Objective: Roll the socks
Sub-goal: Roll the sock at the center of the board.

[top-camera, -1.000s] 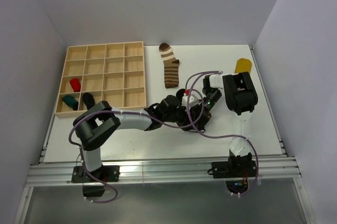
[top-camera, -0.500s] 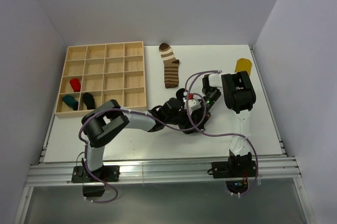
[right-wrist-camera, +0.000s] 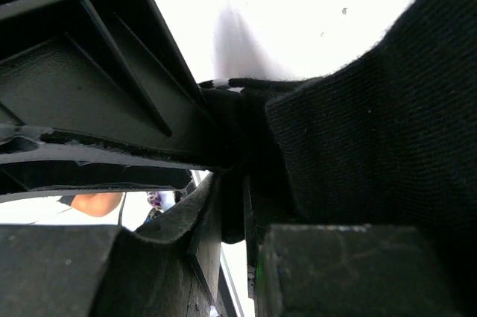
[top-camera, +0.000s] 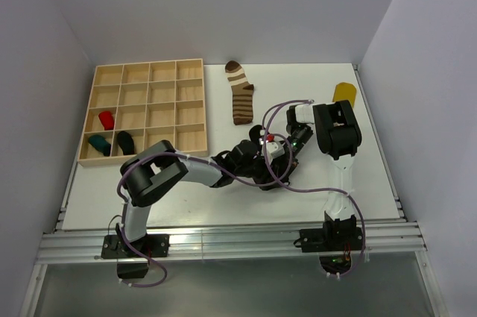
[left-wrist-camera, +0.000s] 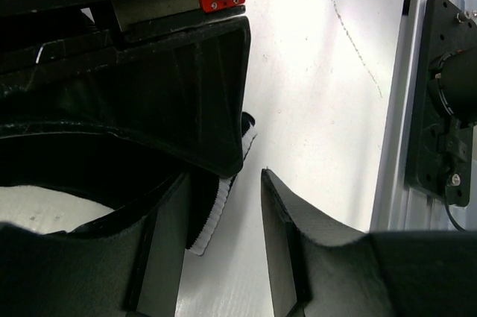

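A black sock with a white ribbed cuff [left-wrist-camera: 213, 211] lies at the table's middle, mostly hidden under both grippers in the top view. My right gripper [right-wrist-camera: 232, 183] is shut on a fold of its black fabric [right-wrist-camera: 373, 108]. My left gripper [left-wrist-camera: 226, 183] is open right beside it, with the cuff edge against the inside of its left finger [left-wrist-camera: 168, 257] and bare table in the rest of the gap. From above, the left gripper [top-camera: 256, 162] and the right gripper [top-camera: 278, 154] nearly touch. A brown-and-cream striped sock [top-camera: 241, 94] lies flat behind them. A yellow sock [top-camera: 344, 92] lies at the back right.
A wooden compartment tray [top-camera: 188, 107] stands at the back left, holding a red roll [top-camera: 106, 119], a teal roll [top-camera: 98, 143] and a black roll [top-camera: 125, 141] in its left cells. The table's metal front rail [left-wrist-camera: 440, 108] runs close beside the left gripper. Purple cables loop over the right arm.
The left arm has lowered its open gripper, keeping it beside the right gripper. The right gripper has stayed shut on the black sock.
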Robot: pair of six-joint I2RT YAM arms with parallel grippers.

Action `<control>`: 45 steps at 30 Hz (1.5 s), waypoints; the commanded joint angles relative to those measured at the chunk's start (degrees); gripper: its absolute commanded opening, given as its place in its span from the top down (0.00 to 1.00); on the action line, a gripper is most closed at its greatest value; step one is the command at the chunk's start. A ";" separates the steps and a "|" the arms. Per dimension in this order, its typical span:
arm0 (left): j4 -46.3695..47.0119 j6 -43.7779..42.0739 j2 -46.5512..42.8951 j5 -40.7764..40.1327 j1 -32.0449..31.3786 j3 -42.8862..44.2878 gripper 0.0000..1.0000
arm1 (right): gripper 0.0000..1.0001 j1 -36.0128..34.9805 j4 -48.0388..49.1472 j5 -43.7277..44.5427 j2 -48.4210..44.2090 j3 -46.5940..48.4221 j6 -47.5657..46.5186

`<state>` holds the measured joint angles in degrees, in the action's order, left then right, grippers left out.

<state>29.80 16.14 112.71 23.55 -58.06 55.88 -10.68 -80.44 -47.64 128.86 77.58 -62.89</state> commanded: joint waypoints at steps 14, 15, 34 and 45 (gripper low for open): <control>-0.80 1.17 3.22 3.34 -0.21 -3.05 0.76 | 0.81 0.39 4.06 1.93 -1.94 0.73 3.65; -0.97 1.26 3.31 3.69 -0.21 -2.97 0.78 | 0.79 0.39 4.33 1.93 -2.47 0.38 4.00; -17.13 9.51 6.47 11.43 3.57 4.66 1.00 | 0.63 2.23 19.97 4.66 -14.95 -7.71 13.58; -29.62 21.90 10.08 18.98 5.24 14.78 1.00 | 0.61 8.39 25.51 3.25 -24.17 -11.04 16.92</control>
<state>10.24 33.04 120.09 38.68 -53.17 69.19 -3.66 -58.06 -43.72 109.58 67.79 -47.03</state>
